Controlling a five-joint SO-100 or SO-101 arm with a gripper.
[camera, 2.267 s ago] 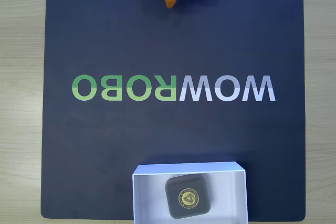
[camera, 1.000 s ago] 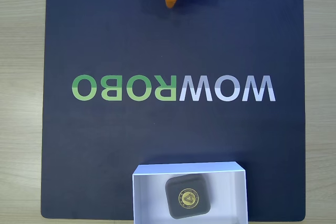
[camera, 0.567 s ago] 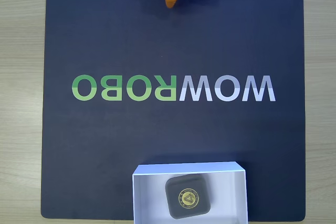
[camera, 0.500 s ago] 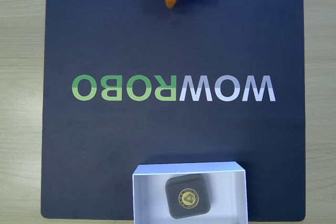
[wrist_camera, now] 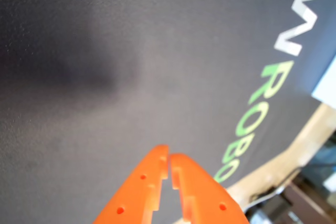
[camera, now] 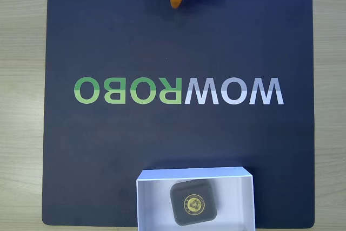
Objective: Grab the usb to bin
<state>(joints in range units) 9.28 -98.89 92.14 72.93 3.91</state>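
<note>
From my remote station, the usb (camera: 194, 203), a dark grey square block with a gold triangle emblem, lies flat inside the white bin (camera: 152, 201) at six o'clock on the dark WOWROBO mat (camera: 108, 144); judged from that, the drop is done. My orange gripper (wrist_camera: 169, 162) hangs at twelve o'clock in the fixed view, well apart from the bin, its fingers (wrist_camera: 149, 179) pressed together at the tips with nothing between them, as the wrist view shows.

I judge the block stiff, light and a little slick on its rounded corners; were I to lift it again, I would pinch two opposite flat sides rather than the corners.

The bin's near wall is cut off by the fixed view's bottom edge. The arm is cropped at the top. The wrist view is blurred toward three o'clock, where the wooden surface (camera: 21, 106) and some clutter beyond it are hard to make out.
</note>
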